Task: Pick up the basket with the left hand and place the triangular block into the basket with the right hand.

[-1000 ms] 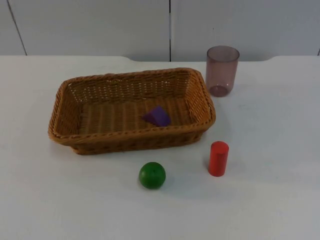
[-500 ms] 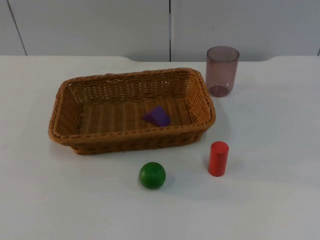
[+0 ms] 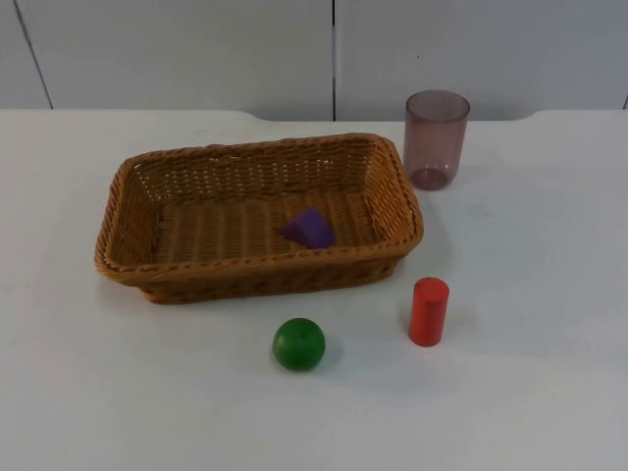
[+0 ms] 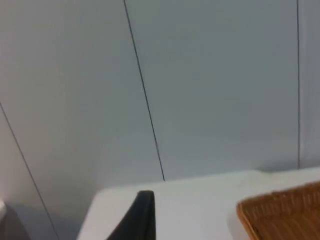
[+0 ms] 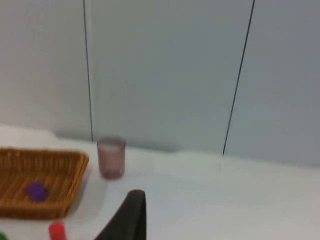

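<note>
A brown wicker basket rests on the white table, left of centre. A purple triangular block lies on the basket's floor, toward its right end. My left gripper hangs back above the table's left edge, well clear of the basket's corner. My right gripper waits off to the right, raised and far from the basket and the purple block. Neither gripper holds anything that I can see.
A green ball and an upright red cylinder stand in front of the basket. A translucent purple cup stands behind the basket's right end, near the grey wall. The cup and red cylinder also appear in the right wrist view.
</note>
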`<control>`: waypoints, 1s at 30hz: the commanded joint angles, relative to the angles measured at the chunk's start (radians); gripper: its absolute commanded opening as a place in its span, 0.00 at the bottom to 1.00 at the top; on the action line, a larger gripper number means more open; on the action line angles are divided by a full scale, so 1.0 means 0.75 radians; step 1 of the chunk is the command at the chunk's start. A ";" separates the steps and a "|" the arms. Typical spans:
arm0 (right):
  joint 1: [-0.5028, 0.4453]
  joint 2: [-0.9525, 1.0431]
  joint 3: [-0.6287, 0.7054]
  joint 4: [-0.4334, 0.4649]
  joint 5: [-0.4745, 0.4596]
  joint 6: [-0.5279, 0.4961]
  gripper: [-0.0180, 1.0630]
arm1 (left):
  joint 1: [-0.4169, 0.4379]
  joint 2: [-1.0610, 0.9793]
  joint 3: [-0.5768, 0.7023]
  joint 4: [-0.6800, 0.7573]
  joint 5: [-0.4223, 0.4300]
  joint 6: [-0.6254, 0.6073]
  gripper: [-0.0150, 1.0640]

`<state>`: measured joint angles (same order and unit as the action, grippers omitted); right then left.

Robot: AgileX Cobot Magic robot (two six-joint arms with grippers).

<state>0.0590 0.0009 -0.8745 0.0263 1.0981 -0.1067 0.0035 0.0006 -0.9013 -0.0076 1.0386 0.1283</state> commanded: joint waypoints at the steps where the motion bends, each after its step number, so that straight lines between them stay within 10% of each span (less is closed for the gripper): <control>1: -0.007 -0.001 0.002 -0.013 0.071 0.033 0.99 | -0.002 -0.001 0.028 -0.016 0.041 -0.046 0.99; 30: -0.007 -0.001 0.480 -0.137 -0.025 0.222 0.99 | -0.002 -0.001 0.398 -0.002 0.099 -0.088 0.99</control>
<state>0.0590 0.0027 -0.5162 -0.0695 1.0966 0.0558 0.0035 0.0006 -0.6121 -0.0076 1.1277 0.0704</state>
